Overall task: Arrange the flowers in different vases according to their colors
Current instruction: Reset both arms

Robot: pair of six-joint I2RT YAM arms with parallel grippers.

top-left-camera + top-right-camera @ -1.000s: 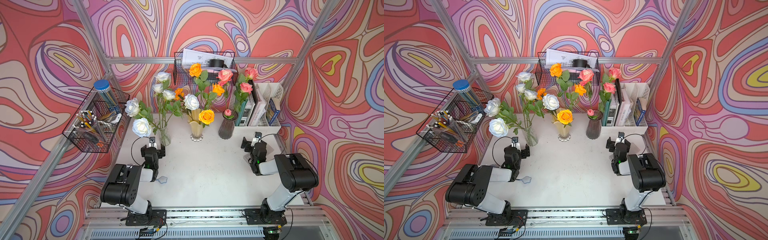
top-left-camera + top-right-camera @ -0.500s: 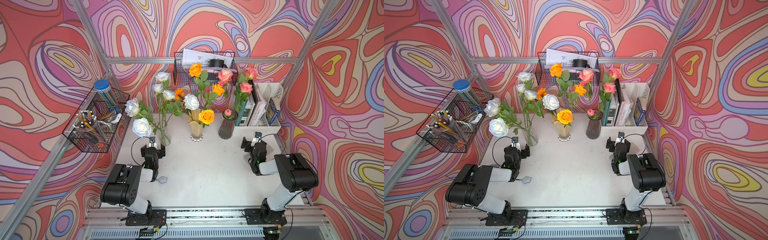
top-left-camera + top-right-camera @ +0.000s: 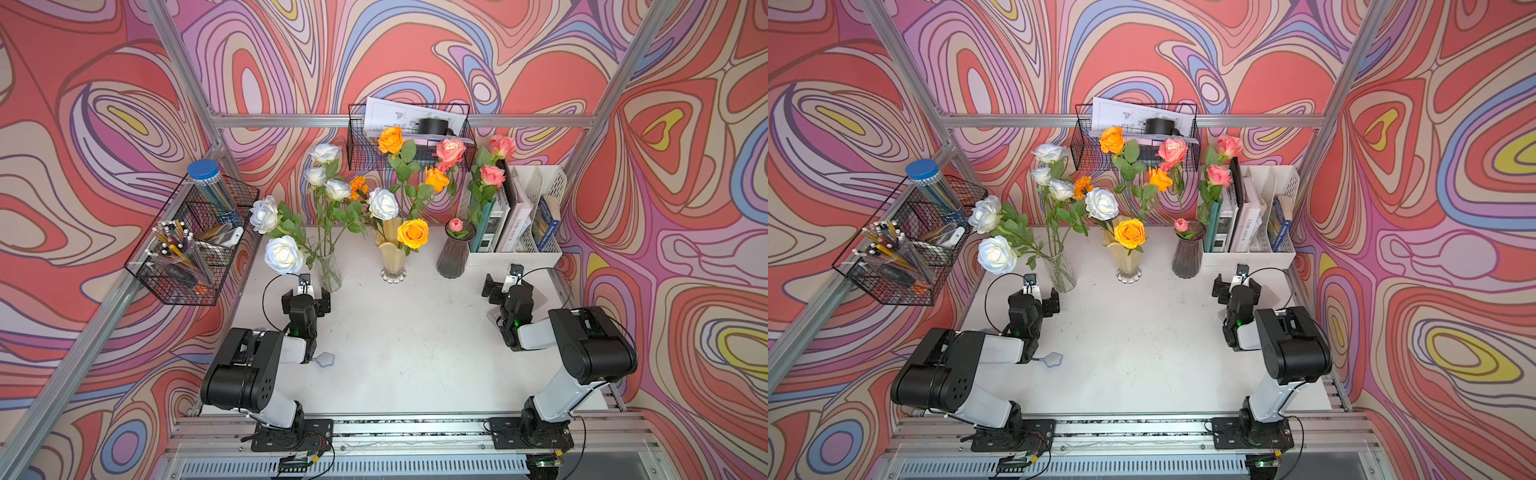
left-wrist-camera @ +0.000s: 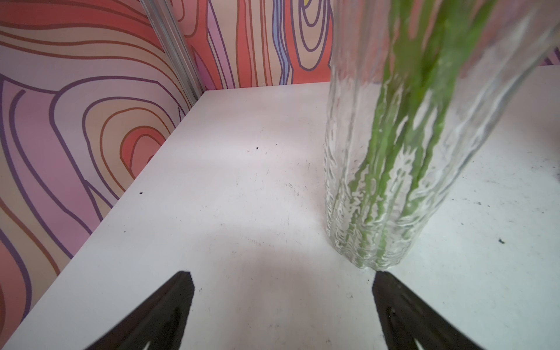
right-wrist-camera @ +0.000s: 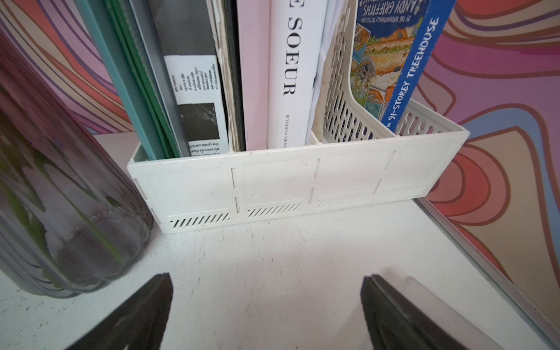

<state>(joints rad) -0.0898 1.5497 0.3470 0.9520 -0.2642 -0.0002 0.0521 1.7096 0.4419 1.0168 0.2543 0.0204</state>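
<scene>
White roses (image 3: 284, 254) fill the clear vase (image 3: 330, 270), orange blooms (image 3: 412, 233) the amber vase (image 3: 392, 257), pink roses (image 3: 492, 175) the purple vase (image 3: 451, 257). One white rose (image 3: 382, 203) seems to stand with the orange, perhaps left to move. No stems lie on the tabletop (image 3: 407, 340). Both arms' jaws stand apart, empty.

Swirl-patterned walls (image 3: 124, 104) of red, pink, lilac and cream fill the upper and side parts of both top views. They are framed by aluminium bars (image 3: 291, 120) that meet at the back corners. At centre lies a scuffed white tabletop (image 3: 407, 345), evenly lit. A black wire basket (image 3: 174, 289) hangs at left, and a second wire rack (image 3: 361, 145) with papers hangs at upper centre. Right of centre stands a white file organiser (image 3: 515, 255) holding books (image 3: 517, 208). A slotted metal rail (image 3: 415, 426) runs along the bottom edge.
</scene>
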